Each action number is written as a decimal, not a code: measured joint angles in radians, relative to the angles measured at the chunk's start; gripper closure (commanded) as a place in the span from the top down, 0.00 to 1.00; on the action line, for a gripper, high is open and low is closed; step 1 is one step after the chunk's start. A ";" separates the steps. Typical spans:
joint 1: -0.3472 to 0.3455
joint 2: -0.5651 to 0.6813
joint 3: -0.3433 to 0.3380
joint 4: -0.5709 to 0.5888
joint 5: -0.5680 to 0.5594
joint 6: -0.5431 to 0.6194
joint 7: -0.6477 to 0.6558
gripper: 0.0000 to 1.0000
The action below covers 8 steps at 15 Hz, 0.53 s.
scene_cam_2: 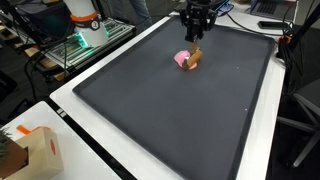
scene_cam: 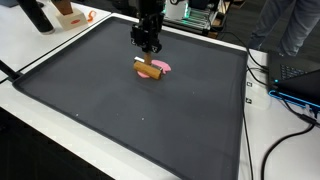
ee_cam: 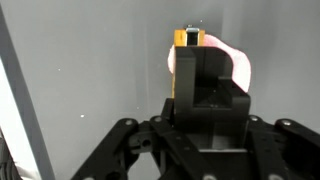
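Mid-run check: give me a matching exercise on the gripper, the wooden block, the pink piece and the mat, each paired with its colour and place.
Things:
1. gripper
2. wooden block
3. pink piece
4. mat

Colour and place:
a. tan, just below the gripper
b. dark grey, beneath the others
c. black, above the block
d. pink, under the block

Pairs: 1-c, 2-a, 3-d, 4-b
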<state>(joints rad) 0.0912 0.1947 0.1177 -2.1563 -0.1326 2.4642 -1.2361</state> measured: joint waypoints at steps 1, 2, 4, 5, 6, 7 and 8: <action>-0.001 0.001 0.000 0.003 0.003 -0.009 0.000 0.24; -0.002 0.004 0.000 0.012 0.003 -0.030 0.000 0.24; -0.003 0.012 0.000 0.037 0.001 -0.095 0.001 0.24; -0.003 0.017 0.000 0.049 0.000 -0.120 0.001 0.24; -0.003 0.022 0.000 0.060 0.000 -0.142 0.001 0.24; -0.003 0.028 0.000 0.071 0.000 -0.161 0.001 0.24; -0.003 0.034 0.000 0.083 0.000 -0.177 0.001 0.24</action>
<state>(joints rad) 0.0877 0.2286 0.1172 -2.0734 -0.1330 2.2869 -1.2355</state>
